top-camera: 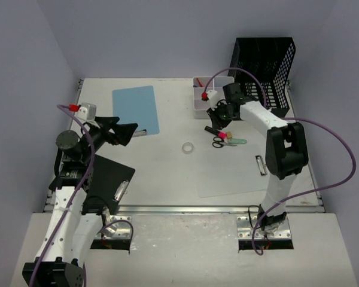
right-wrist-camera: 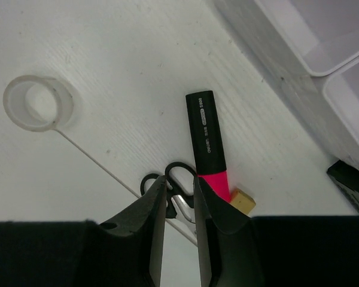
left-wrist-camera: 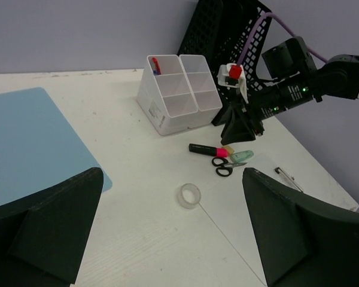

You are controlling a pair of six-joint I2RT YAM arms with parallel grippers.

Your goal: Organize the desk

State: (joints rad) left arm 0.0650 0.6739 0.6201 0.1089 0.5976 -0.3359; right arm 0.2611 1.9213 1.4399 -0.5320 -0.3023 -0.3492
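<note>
Surface (top-camera: 167,164) spans the whole area under both arms. Right gripper (right-wrist-camera: 180,186) is above the table by the highlighter, fingers at a narrow gap, not around the scissors. Highlighter (right-wrist-camera: 206,143) lies just beside the scissors. Tape ring (right-wrist-camera: 66,101) is near the scissors, apart. White bins (left-wrist-camera: 167,113) stand beyond the scissors. Left gripper (left-wrist-camera: 173,239) is well apart from the scissors, fingers spread wide, empty.

White print runs along the black highlighter (right-wrist-camera: 206,140) barrel, too small to read reliably.
</note>
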